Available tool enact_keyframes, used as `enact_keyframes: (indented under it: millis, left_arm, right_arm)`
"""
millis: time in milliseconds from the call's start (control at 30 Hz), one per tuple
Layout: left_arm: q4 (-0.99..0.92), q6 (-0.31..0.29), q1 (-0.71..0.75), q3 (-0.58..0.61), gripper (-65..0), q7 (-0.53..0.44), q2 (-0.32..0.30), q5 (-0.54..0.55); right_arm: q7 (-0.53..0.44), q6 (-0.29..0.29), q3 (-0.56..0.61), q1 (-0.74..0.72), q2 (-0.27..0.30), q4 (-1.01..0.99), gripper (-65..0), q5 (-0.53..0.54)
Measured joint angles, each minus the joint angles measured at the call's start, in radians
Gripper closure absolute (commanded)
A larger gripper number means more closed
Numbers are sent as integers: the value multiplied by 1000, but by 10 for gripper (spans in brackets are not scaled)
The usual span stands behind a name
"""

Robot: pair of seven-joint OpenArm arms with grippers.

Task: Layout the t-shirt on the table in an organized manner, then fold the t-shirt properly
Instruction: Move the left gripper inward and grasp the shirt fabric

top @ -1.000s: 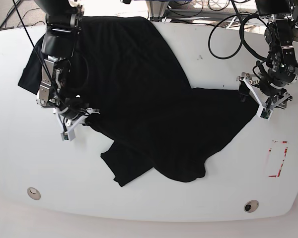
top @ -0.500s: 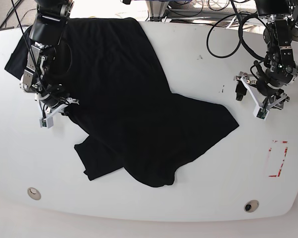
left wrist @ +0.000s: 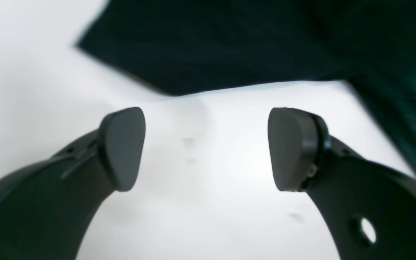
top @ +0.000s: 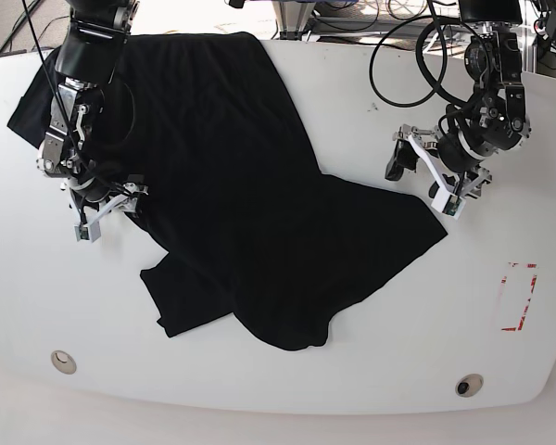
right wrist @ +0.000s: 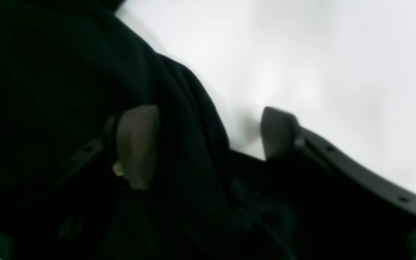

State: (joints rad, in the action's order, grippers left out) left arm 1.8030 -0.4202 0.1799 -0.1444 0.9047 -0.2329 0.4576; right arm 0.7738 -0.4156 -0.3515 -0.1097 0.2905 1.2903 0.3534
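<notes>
The black t-shirt (top: 232,167) lies rumpled on the white table (top: 287,389), running from the back left to a corner at mid right. My right gripper (top: 109,209) sits at the shirt's left edge. In the right wrist view its jaws (right wrist: 208,141) stand apart, open, with a fold of the t-shirt (right wrist: 49,72) lying loose between them. My left gripper (top: 424,176) hovers just behind the shirt's right corner. In the left wrist view it (left wrist: 208,148) is open and empty over bare table (left wrist: 200,202), with the t-shirt's edge (left wrist: 229,43) just beyond its fingertips.
A red dashed rectangle (top: 519,297) marks the table at the right. Two small round holes (top: 62,361) (top: 468,385) sit near the front edge. Black cables (top: 417,56) loop at the back right.
The right gripper dragged the shirt leftward, then opened its jaws on the fold. The left arm moved left, closer to the shirt's right corner.
</notes>
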Motion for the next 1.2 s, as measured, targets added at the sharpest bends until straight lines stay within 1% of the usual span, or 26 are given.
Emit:
enact_keyframes:
  millis: [67,200,400,600,633,700,867,1200]
  left_arm:
    - [0,0,14,13,-503,0,16,22]
    - [-2,0,34,50,-503,13,46,15]
    - [-6,0,54,148,-503,5,73,15]
    - [-76,0,52,207,-503,3,106,15]
    - [-89,-1,52,214,-503,-8,111,15]
    - [-111,-1,45,236,-501,-32,113,31]
    - [-159,-5,-9,288,-500,-34,119,33]
    - [-227,-11,-57,395,-500,-64,126,53]
  right_arm:
    - [11,1,0,6,0,14,-490,-10]
    - [16,7,1,9,0,23,-490,-10]
    - [15,6,4,7,-2,24,-490,-9]
    - [16,7,4,7,-5,24,-490,-10]
    - [16,7,4,7,-8,24,-490,-10]
    - [16,7,4,7,-14,24,-490,-10]
    - [24,5,4,6,-22,29,-490,-10]
    - [43,6,5,9,-31,51,-490,-9]
